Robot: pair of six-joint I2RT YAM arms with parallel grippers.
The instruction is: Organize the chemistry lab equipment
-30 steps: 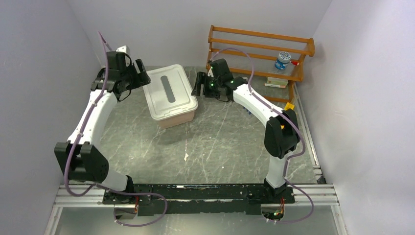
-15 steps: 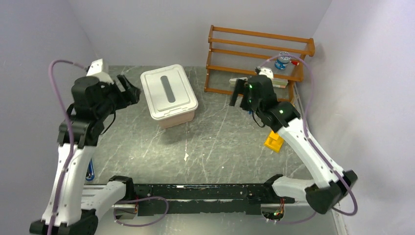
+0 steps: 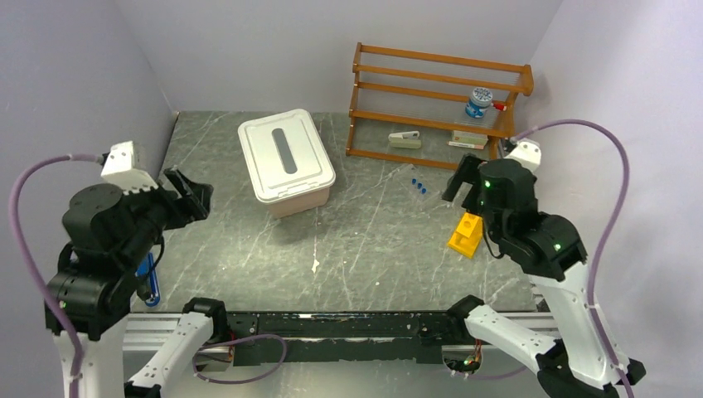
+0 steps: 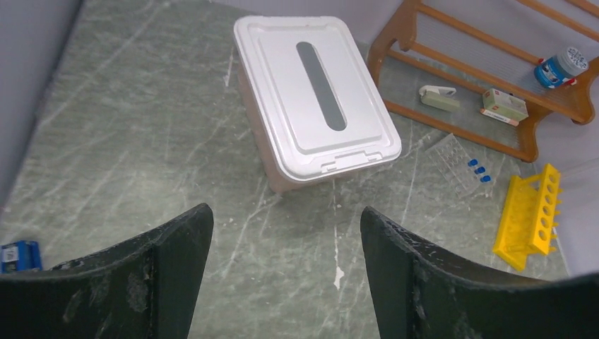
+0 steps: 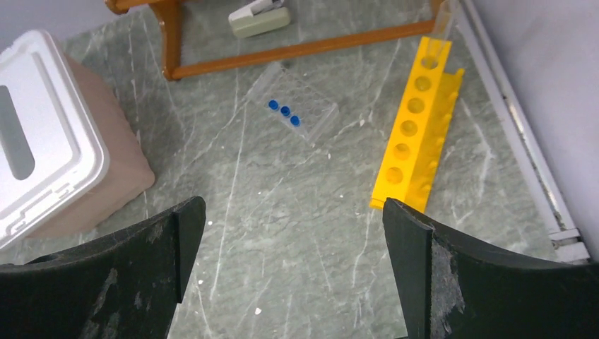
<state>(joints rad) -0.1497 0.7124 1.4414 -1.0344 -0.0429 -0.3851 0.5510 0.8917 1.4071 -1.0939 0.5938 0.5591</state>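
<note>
A yellow holed rack [image 3: 466, 235] lies on the table at the right, also in the left wrist view [image 4: 530, 215] and the right wrist view [image 5: 420, 127]. A clear tray with three blue caps [image 3: 419, 184] [image 5: 293, 113] lies left of it. My right gripper [image 3: 463, 176] [image 5: 293, 208] is open and empty, raised above the table near the rack. My left gripper [image 3: 192, 189] [image 4: 282, 215] is open and empty, raised over the left side. A blue object [image 3: 147, 278] [image 4: 18, 254] lies at the left front, partly hidden by the left arm. Goggles, tongs and tubing are out of view.
A white lidded bin [image 3: 286, 162] [image 4: 314, 99] [image 5: 42, 155] stands at the back centre. A wooden shelf [image 3: 431, 99] at the back right holds a blue-lidded container with a red part [image 3: 478, 102] [image 4: 561, 68], a pale stapler-like item [image 3: 404, 139] [image 5: 259, 20] and a small box [image 3: 468, 139].
Both arms have drawn back from beside the bin and risen, the left toward the left front, the right toward the right above the yellow rack. Both grippers stay open.
</note>
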